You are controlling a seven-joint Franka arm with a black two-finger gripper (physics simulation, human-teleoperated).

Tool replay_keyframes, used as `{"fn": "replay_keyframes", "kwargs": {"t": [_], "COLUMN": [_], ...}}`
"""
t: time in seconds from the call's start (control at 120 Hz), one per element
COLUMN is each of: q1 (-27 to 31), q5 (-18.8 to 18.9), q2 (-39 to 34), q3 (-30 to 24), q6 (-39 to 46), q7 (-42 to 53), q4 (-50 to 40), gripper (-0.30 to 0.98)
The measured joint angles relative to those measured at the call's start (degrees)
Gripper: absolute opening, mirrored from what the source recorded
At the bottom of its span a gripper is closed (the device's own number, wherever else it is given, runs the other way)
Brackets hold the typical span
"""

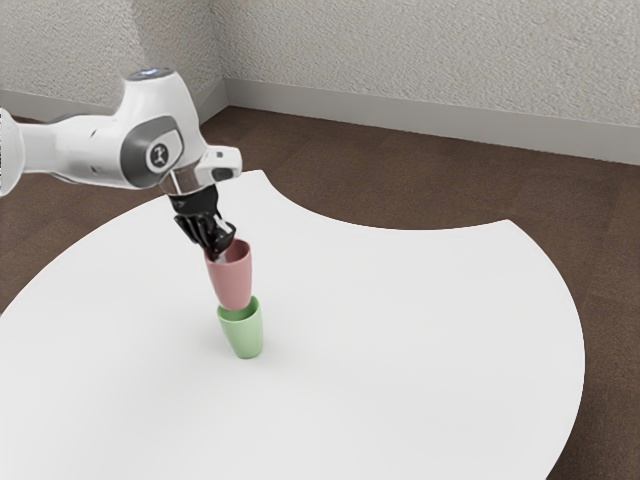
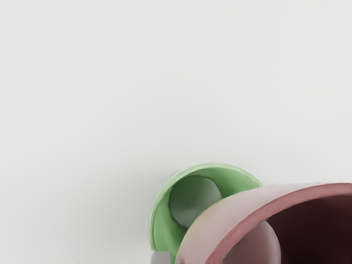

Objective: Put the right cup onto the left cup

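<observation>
Gripper: it has the pink cup. The gripper (image 1: 216,247) pinches the pink cup (image 1: 232,280) by its top edge, on the side close to the arm (image 1: 95,150).
Pink cup: just below the gripper and a bit out from it, toward the exterior view's right. It is up off the table (image 1: 400,340), with its open end up. It looks close to standing straight.
Green cup: lower than the gripper, under the pink cup and a bit farther out the same way. The green cup (image 1: 246,335) stands on the table with its open end up too.
Gap between cups: the pink cup's bottom is right by the green cup's top. I can't tell if they touch, or if the bottom is a little way in.
Lined up: maybe not all the way. In the wrist view, part of the green cup's open top peeks out past the side of the pink cup, and I can see its floor. That may be just how the hand looks down on them.
Step now: I think it is time to get the pink cup right over the green hole, then go down.
Next move: a tiny push sideways if it needs one, then straight down, slow, and let go when the pink cup sits well.
Watch out: the pink cup could bump the green edge and tip it over.
</observation>
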Motion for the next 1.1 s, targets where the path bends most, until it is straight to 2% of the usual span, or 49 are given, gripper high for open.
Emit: {"fn": "replay_keyframes", "kwargs": {"t": [0.858, 0.942, 1.1], "q1": [-0.14, -0.13, -0.14], "q5": [1.45, 1.29, 1.06], "q2": [4.16, 4.73, 4.88], "q3": [0.06, 0.04, 0.01], "q6": [2.83, 2.94, 3.51], "q7": [0.57, 0.62, 0.77], "q4": [-0.4, -0.4, -0.41], "gripper": [-0.1, -0.01, 0.32]}}
